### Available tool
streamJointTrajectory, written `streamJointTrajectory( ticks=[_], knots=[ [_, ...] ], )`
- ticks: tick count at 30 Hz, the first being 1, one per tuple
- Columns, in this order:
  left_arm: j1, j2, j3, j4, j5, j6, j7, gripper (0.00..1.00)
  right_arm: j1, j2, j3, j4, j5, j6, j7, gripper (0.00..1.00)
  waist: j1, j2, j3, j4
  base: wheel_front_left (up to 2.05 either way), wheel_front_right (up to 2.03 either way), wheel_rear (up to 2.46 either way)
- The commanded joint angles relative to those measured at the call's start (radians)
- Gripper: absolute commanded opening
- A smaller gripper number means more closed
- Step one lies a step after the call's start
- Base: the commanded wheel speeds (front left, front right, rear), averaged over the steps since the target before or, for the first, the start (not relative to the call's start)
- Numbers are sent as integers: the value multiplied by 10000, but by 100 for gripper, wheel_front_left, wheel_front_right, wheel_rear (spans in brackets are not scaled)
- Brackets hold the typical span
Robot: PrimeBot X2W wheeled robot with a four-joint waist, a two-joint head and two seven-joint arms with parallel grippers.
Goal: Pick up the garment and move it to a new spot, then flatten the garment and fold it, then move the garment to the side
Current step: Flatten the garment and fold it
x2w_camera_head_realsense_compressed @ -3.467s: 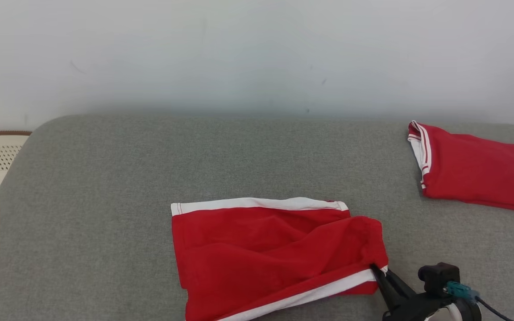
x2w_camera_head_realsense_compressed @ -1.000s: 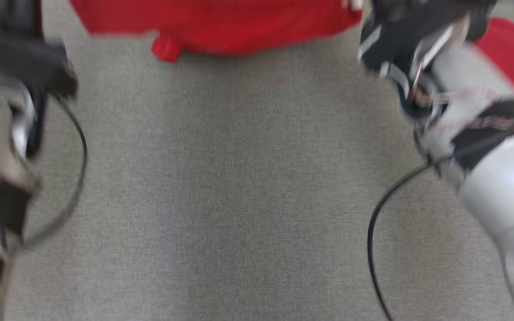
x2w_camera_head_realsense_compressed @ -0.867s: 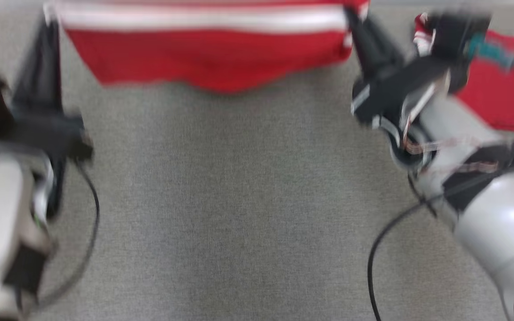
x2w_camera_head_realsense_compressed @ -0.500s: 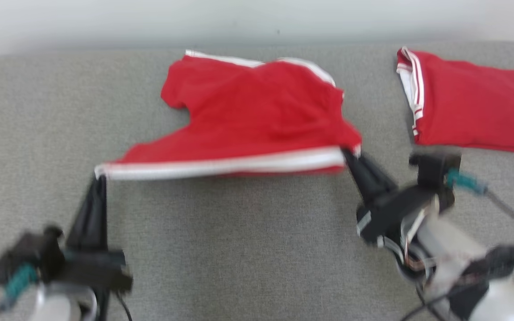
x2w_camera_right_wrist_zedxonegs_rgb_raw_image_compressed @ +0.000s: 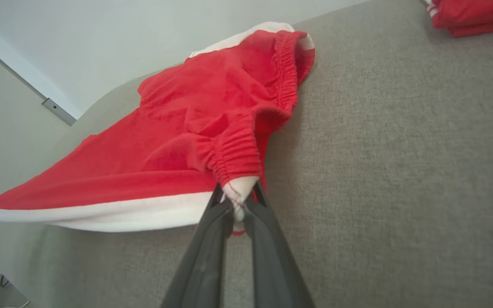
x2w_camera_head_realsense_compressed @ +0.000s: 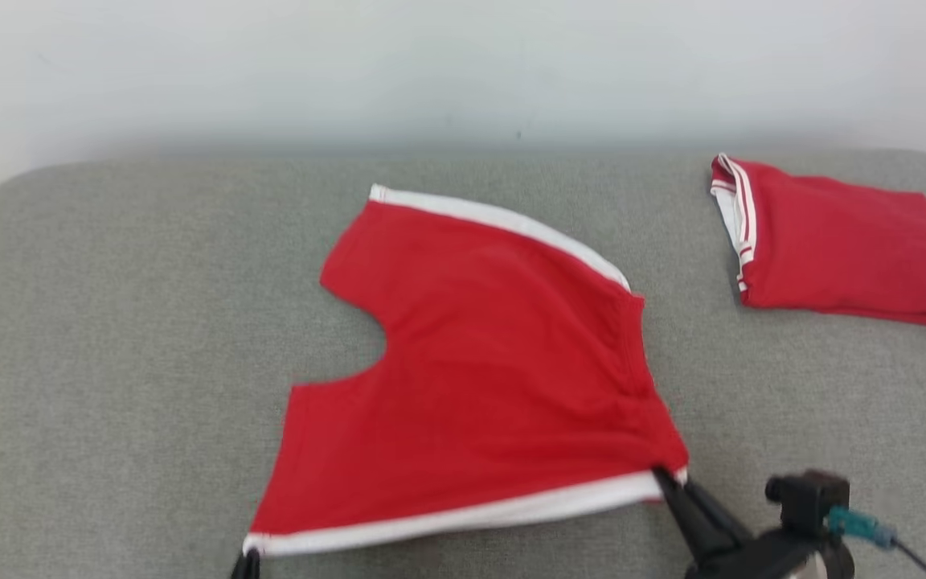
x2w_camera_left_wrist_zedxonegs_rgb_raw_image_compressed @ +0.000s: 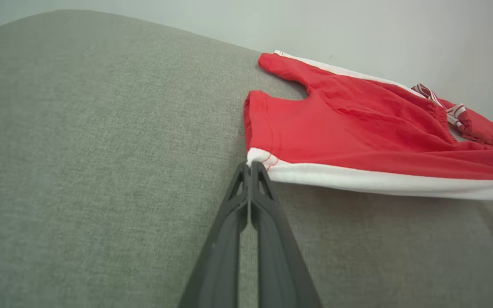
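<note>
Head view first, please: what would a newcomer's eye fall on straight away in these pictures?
The red shorts spread in the middle of the grey surface stand out first. Their white-striped near edge is stretched between the left pincer and the right pincer, each shut on a corner. Next comes the folded red garment, lying apart at the far right of the surface.

No text, label, brand or number readable on red shorts (x2w_camera_head_realsense_compressed: 471,386) or folded red garment (x2w_camera_head_realsense_compressed: 841,249); blur may hide fine print.
</note>
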Motion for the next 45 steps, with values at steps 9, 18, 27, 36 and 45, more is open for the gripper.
streamJointTrajectory(
  ticks=[9,18,27,36,45],
  knots=[
    [1376,-371,493,201,506,-250,-56,0,2462,109,-927,-1127,-736,-9,1117,0,3,1,-461,213,0,0,0],
    [803,-428,735,227,1012,-646,-56,0,2979,679,-1790,-2297,-1578,-9,1616,0,3,1,-327,83,0,0,0],
    [-1392,428,730,146,1631,-1194,149,0,2100,1048,-2374,-3010,-1627,-9,1778,0,3,1,47,-544,0,0,0],
    [-4258,1656,841,702,1844,-1895,1169,0,178,1555,-2135,-2631,-1272,-9,1776,0,3,1,1177,-1540,0,0,0],
    [-7460,2693,339,2348,2032,-2394,2131,0,-2290,2370,-1471,-941,-982,-9,963,0,3,1,2465,-2489,0,0,0]
  ],
)
